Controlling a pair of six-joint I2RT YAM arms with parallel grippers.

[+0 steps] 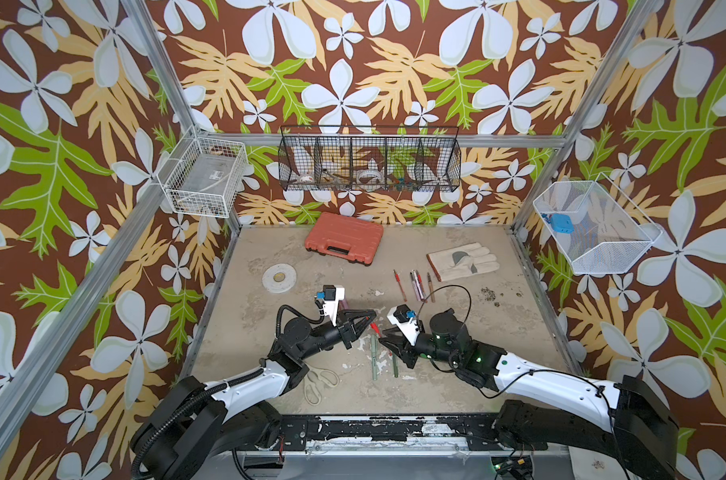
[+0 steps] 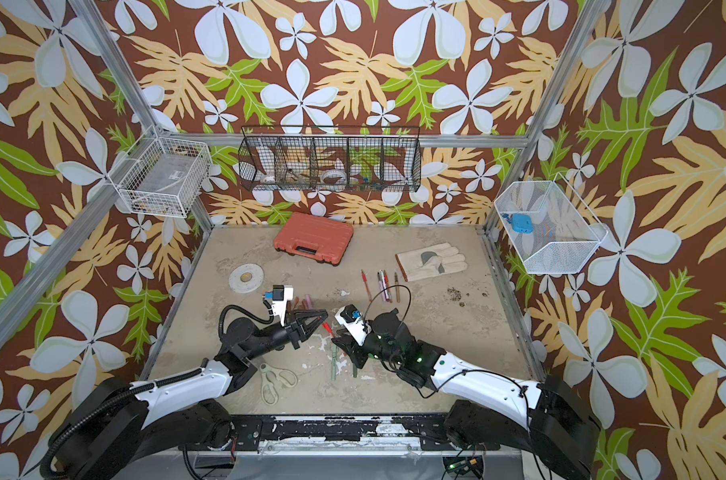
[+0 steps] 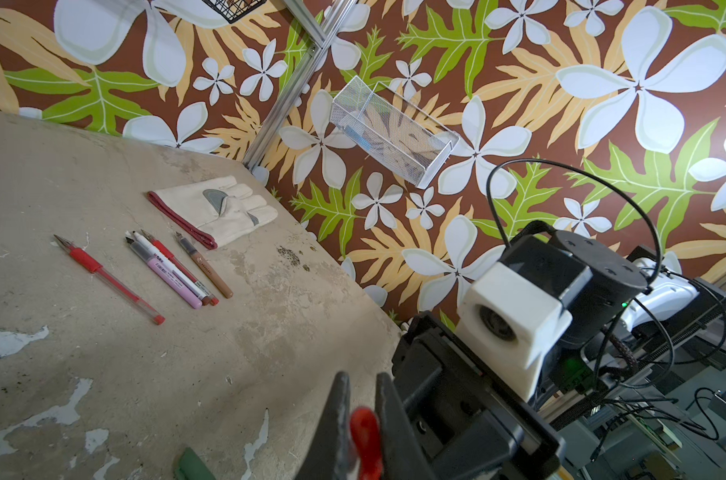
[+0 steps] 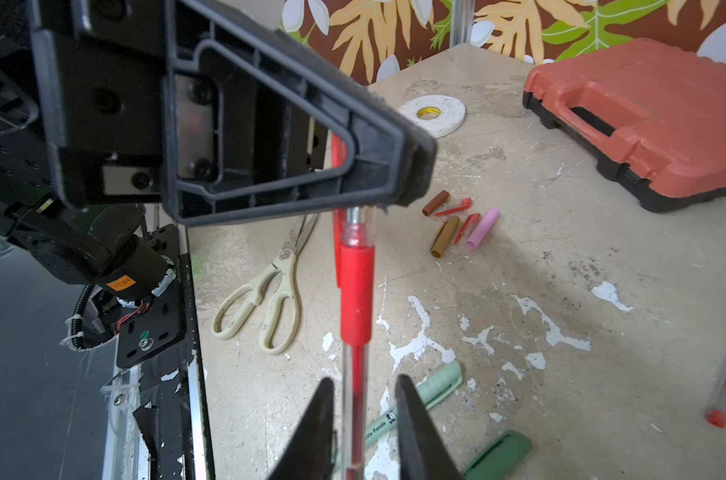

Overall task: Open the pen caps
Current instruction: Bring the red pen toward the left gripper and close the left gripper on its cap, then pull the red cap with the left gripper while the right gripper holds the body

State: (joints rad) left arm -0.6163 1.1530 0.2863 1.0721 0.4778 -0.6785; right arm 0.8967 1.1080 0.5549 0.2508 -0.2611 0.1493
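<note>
A red pen (image 4: 355,291) with a clear barrel spans the gap between my two grippers above the table's front middle. My left gripper (image 3: 361,376) is shut on its red pen cap (image 3: 365,432); it shows in both top views (image 1: 371,321) (image 2: 324,318). My right gripper (image 4: 363,380) (image 1: 384,343) stands open around the barrel, with a gap on each side. Loose pen caps lie by the left gripper: brown (image 4: 435,202), gold (image 4: 444,237) and pink (image 4: 482,228). A pale green pen (image 4: 428,390) and a dark green pen (image 4: 498,455) lie capped under the right gripper.
Several uncapped pens (image 1: 417,284) lie in a row beside a white glove (image 1: 463,262). White-handled scissors (image 1: 319,384) lie near the left arm. An orange tool case (image 1: 344,243) and a tape roll (image 1: 279,277) sit further back. Wire baskets hang on the walls.
</note>
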